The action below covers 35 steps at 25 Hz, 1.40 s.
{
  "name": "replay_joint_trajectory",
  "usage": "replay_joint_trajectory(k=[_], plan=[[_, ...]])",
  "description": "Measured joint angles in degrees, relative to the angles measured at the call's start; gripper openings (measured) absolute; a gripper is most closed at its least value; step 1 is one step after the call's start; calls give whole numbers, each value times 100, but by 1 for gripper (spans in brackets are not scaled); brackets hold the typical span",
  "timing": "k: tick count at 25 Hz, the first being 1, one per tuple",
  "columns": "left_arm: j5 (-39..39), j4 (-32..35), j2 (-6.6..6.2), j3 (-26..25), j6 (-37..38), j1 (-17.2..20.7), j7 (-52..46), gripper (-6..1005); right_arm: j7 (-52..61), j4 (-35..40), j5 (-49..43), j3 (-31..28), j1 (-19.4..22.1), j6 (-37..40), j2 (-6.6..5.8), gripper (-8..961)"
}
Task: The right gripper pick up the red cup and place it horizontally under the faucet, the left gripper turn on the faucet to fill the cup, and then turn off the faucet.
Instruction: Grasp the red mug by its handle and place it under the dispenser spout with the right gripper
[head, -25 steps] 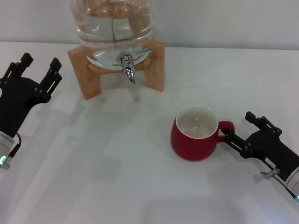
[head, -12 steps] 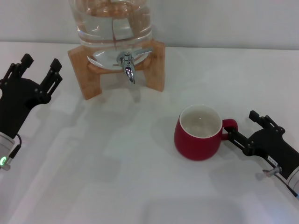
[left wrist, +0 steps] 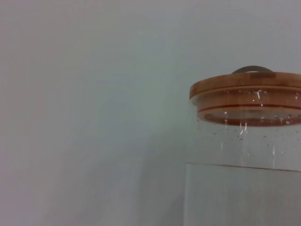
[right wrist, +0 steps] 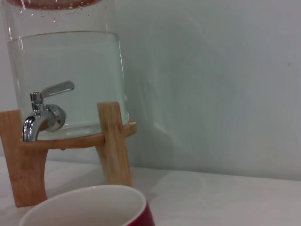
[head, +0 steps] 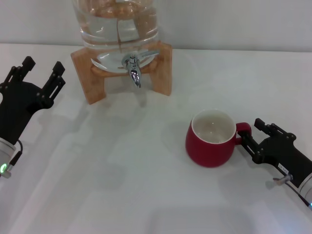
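We see the water jar (head: 117,22) on its wooden stand (head: 122,68) at the bench's (head: 122,185) back edge, the faucet (head: 133,68) jutting forward. The red cup (head: 211,139) stands upright toward the right front. The right end effector (head: 249,136) sits at its handle; the left end effector (head: 41,73) sits near the left edge.

A white table (head: 122,185) is carrying everything in view. A wooden stand (head: 87,73) is standing on it at the far side, left of centre, holding a clear glass water jar (head: 117,22) with its chrome faucet (head: 132,68) pointing toward the near side. The red cup (head: 210,139) is sitting upright on the table, nearer and to the right of the stand, well apart from it, its handle pointing right.
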State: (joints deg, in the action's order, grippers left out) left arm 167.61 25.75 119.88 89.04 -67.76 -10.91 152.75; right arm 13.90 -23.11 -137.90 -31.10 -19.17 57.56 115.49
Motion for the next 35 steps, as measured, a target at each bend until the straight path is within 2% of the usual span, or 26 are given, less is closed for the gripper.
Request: replay_joint_trajectory(k=[11,22,35], plan=[[0,-9,0,-1,0,-16,8,757,-7,0,-50,58,-57,43,0,195],[0,-9,-4,-1,3,-28,17,756,-10,0,-62,104,-147,66,0,142],[6,16,-18,-1,53,-64,18,756,42,-1,-62,131,-606,-154,22,140]])
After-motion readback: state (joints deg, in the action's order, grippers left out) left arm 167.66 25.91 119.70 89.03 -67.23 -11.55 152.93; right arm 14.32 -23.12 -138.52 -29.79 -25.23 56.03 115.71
